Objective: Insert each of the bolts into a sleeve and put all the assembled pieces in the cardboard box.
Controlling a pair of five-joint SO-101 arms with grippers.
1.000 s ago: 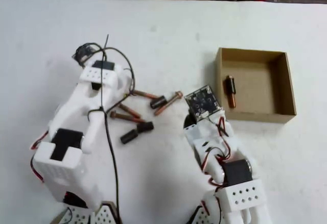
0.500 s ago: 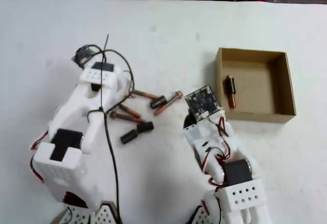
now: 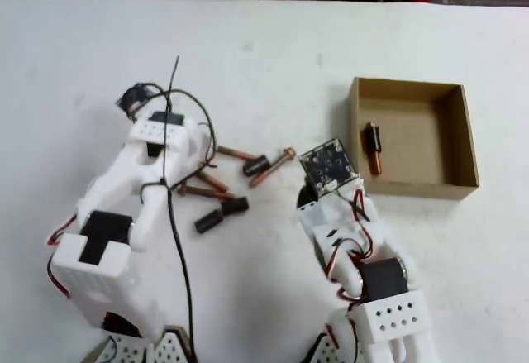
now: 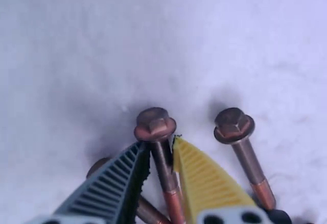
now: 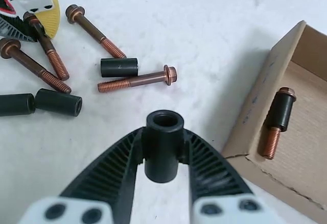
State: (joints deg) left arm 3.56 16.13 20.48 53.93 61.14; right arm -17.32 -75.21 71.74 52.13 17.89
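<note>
My left gripper (image 4: 161,147) is shut on the shank of a copper bolt (image 4: 155,125), just below its head, low over the table. A second loose bolt (image 4: 234,126) lies beside it. My right gripper (image 5: 163,137) is shut on an upright black sleeve (image 5: 163,157), held above the table near the cardboard box (image 5: 265,76). Inside the box (image 3: 463,131) lies one assembled bolt and sleeve (image 3: 374,148). On the table lie another bolt (image 5: 137,80), a sleeve (image 5: 118,67) touching its tip, and two more sleeves (image 5: 59,102).
The loose bolts and sleeves are clustered between the two arms (image 3: 227,185). A black cable (image 3: 178,231) hangs from the left arm across the table. The white table (image 3: 273,57) stretches out behind the parts and the box.
The left arm has shifted slightly toward the table's front edge over the bolts. The right arm and its sleeve have stayed still.
</note>
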